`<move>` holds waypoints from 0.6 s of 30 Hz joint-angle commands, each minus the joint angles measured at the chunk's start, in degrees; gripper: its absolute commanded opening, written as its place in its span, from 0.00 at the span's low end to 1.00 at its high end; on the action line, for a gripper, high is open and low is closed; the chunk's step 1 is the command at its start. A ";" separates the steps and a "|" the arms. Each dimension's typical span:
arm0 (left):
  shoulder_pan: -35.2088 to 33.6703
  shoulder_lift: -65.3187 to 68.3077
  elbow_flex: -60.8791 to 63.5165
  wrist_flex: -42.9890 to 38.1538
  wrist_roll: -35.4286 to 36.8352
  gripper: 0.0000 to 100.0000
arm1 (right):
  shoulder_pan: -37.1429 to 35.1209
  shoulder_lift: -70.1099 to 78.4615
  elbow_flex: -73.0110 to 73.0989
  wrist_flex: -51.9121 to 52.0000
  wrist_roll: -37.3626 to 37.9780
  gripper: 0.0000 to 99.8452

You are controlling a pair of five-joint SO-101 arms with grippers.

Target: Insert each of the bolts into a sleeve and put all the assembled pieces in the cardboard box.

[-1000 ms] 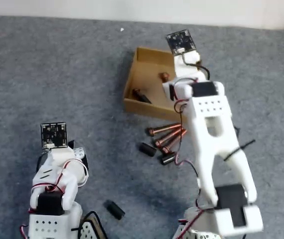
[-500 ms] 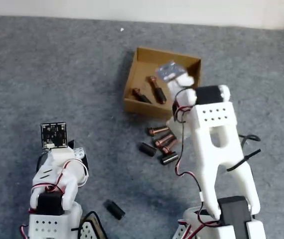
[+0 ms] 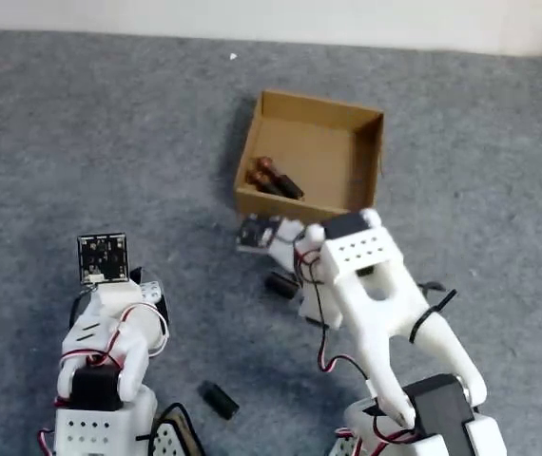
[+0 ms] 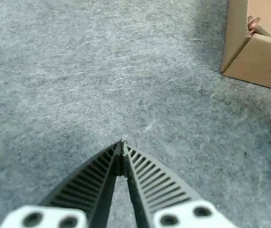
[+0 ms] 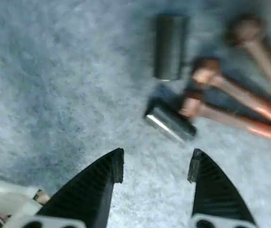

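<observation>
The right arm [image 3: 376, 285] has drawn back from the cardboard box [image 3: 295, 205], which sits toward the far edge of the table [image 3: 81, 114]. It now hangs just in front of the box, its right gripper [image 5: 155, 165] spread wide above two black sleeves [image 5: 169, 46] and the copper bolts [image 5: 249, 102]. Two assembled pieces [image 3: 273, 178] lie in the box's near left corner, where one lay a second ago. The left gripper [image 4: 122, 145] stays closed by the table's near edge.

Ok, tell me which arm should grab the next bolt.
Right. The right arm holds its jaws open over the loose copper bolts and black sleeves beside the cardboard box. The left arm sits back near its base, jaws shut, over bare carpet.
</observation>
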 commanded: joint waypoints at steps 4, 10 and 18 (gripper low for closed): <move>-0.66 -0.57 -0.22 -1.05 -0.53 0.00 | -0.48 -1.80 6.90 -11.65 3.25 0.21; -0.66 -0.57 -0.22 -1.05 -0.53 0.00 | -0.48 -1.71 12.97 -18.68 3.25 0.16; -0.66 -0.57 -0.22 -0.97 -0.53 0.00 | -0.48 -1.89 16.84 -22.20 2.90 0.11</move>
